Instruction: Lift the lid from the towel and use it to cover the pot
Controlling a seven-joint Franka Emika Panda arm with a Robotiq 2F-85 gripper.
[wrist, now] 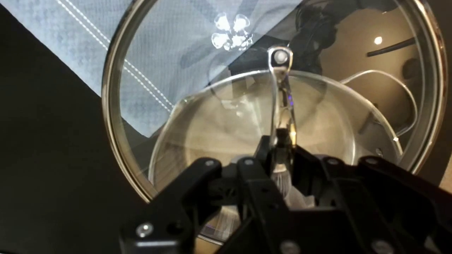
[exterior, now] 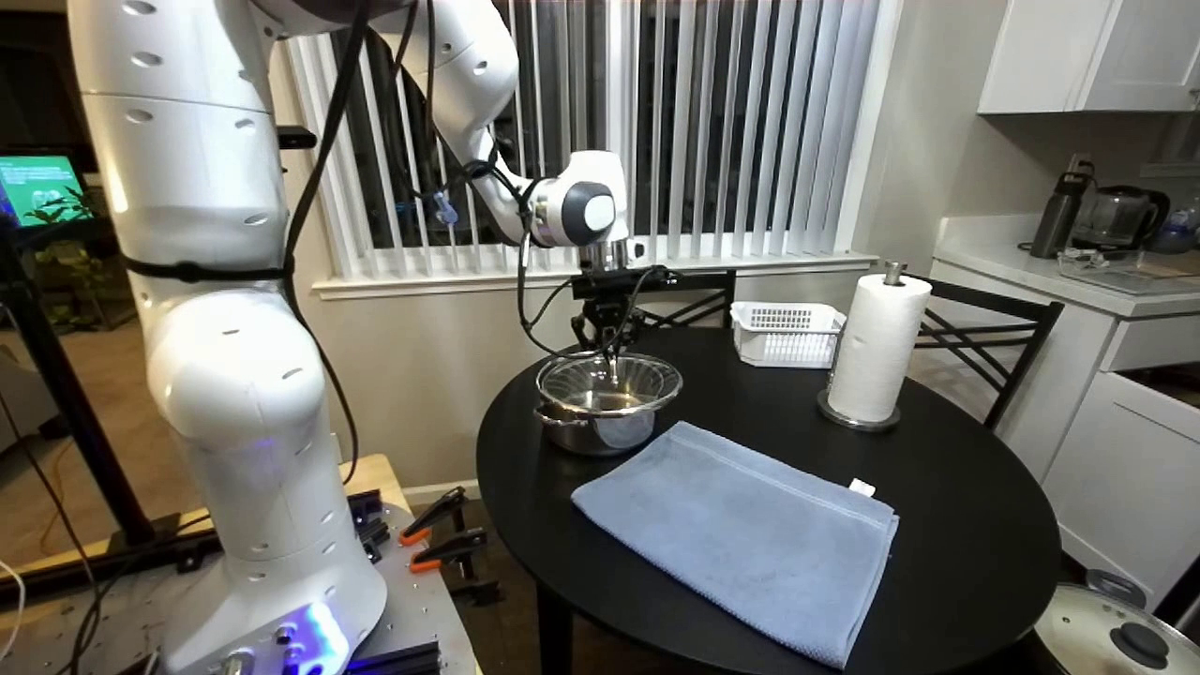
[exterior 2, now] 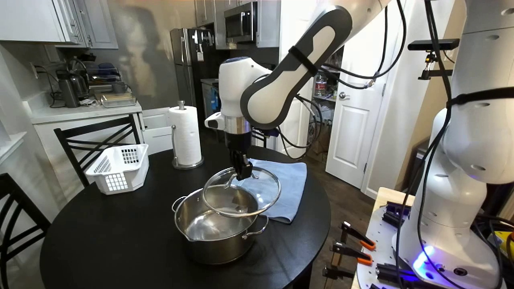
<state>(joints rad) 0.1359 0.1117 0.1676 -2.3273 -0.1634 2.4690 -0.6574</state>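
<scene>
Glass lid (exterior 2: 242,195), shiny metal pot (exterior 2: 215,245), towel (exterior: 741,544) (matt cloth).

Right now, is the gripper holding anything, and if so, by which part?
Yes, the lid. The gripper has it by the metal handle on top, at the middle of the glass.

Glass lid (exterior 2: 245,197) (off-centre) over pot (exterior 2: 216,252), towel (exterior: 741,544) nearby.

pot (exterior 2: 217,249) & towel (exterior: 741,534) on tbl (exterior 2: 116,237), lid (exterior 2: 249,197) abv pot
</scene>
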